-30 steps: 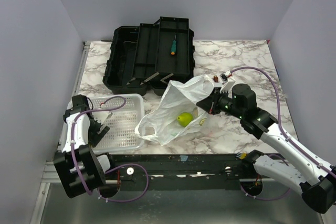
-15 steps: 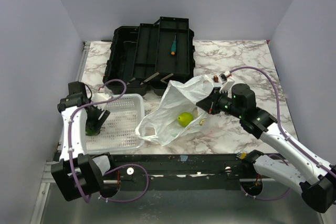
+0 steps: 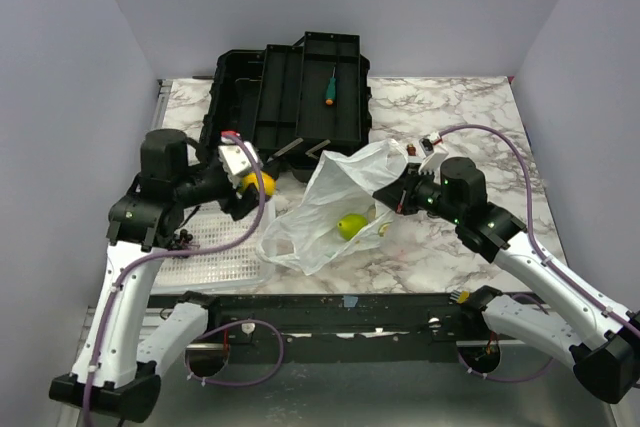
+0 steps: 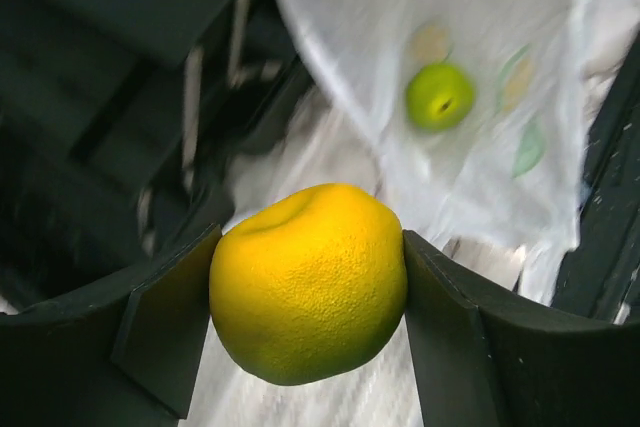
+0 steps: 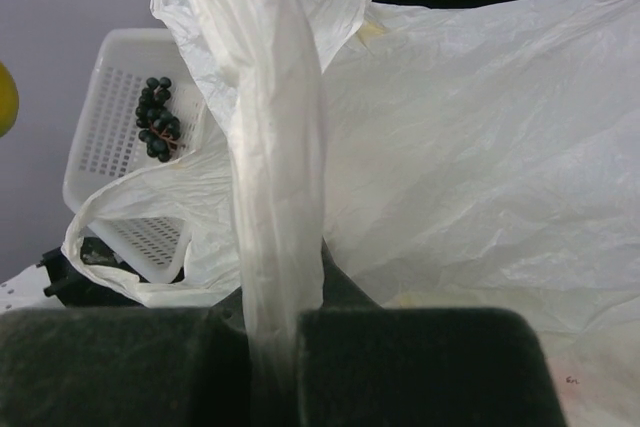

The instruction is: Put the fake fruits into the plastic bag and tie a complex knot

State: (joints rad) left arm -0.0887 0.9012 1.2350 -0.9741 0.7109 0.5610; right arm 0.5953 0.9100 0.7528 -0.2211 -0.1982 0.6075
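Filling the bag, Tom, is that the step in hand?

Yes, Ana, I judge so. The left gripper point(image 3: 247, 187) is clenched on a yellow fruit point(image 4: 308, 282), one finger on each flank, and holds it in the air near the far corner of the white basket point(image 3: 225, 252). No tying has begun yet.

Where is the plastic bag point(image 3: 330, 217) from that claw?

At about 4 o'clock of it in the overhead view, near but not touching. In the left wrist view the bag's white film lies at 1 o'clock of the held fruit, with a green fruit point(image 4: 439, 96) already lying in it.

And the other arm?

The right gripper point(image 3: 393, 195) sits at the bag's 2 o'clock edge, pinched shut on a twisted strip of the plastic, lifting that side.

So the next move?

Carry the yellow fruit toward 4 o'clock until it hangs over the opening, then lower it before the fingers part. The film looks slack, so a drop from height might roll off. Whether the mouth gapes wide enough, I cannot tell. Farthest off, at 12 o'clock, stands the black toolbox point(image 3: 285, 97) with a screwdriver point(image 3: 329, 90), neither wanted for this
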